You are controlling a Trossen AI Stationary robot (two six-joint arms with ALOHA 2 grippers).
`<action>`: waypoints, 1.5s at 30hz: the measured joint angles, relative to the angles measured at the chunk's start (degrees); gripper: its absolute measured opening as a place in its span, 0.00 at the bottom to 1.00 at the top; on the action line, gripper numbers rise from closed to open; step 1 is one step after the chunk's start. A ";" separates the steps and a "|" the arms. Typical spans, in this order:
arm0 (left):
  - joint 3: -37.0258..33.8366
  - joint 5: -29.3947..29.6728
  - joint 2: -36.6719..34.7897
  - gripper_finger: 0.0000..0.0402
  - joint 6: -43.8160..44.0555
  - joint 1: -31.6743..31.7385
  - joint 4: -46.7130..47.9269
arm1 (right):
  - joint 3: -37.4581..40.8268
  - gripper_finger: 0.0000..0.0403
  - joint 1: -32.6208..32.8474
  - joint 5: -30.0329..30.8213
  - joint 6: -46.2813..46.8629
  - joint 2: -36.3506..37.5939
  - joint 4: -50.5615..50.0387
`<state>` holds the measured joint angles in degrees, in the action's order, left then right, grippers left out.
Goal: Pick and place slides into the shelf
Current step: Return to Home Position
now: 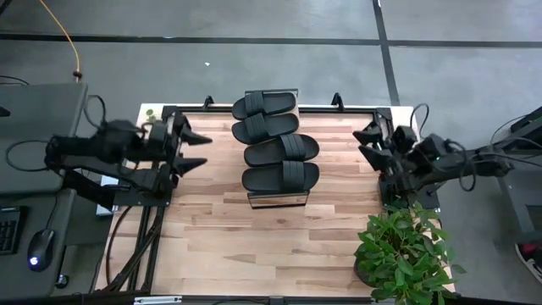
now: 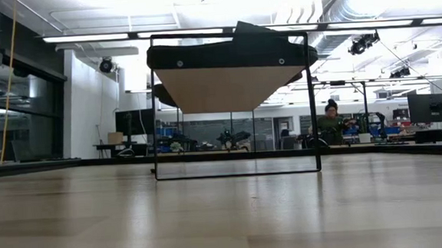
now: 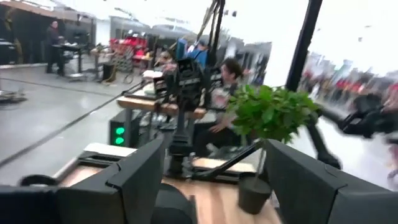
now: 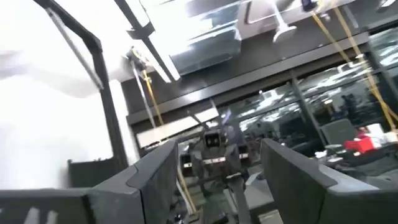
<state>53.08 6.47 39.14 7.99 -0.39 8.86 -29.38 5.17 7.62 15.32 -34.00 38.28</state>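
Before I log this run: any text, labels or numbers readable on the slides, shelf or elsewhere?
No text can be read in any view.
The slides and the shelf show no markings.
The keyboard keys are too small to read.
The box with green lights shows no legible characters.

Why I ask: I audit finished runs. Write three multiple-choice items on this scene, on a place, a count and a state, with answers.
1. The plant stands at the table's: A left edge; B middle; C right-side corner.
2. How many slides lie on the shelf? A two; B three; C four.
3. The left end effector and right end effector are: A both open, empty; B both shut on slides; C left shut on a slide, right open.
Answers: 1 C, the high view shows it at that corner; 2 C, four lie in a row along the plank; 3 A, both are spread wide, holding nothing.
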 joint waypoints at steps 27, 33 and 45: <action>-40.35 1.06 -30.61 0.65 8.94 -0.01 -19.54 | 28.82 0.55 7.01 13.86 -1.45 3.69 32.75; -43.79 1.78 -32.55 0.65 8.92 -0.01 -20.69 | 28.84 0.55 7.02 13.87 -0.25 3.67 31.89; -52.57 1.57 -35.52 0.65 10.40 -0.01 -29.92 | 28.86 0.55 7.02 13.31 2.64 3.67 31.20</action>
<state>0.51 8.04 3.62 18.39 -0.40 -21.06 -0.51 12.19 20.93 17.96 -30.33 69.47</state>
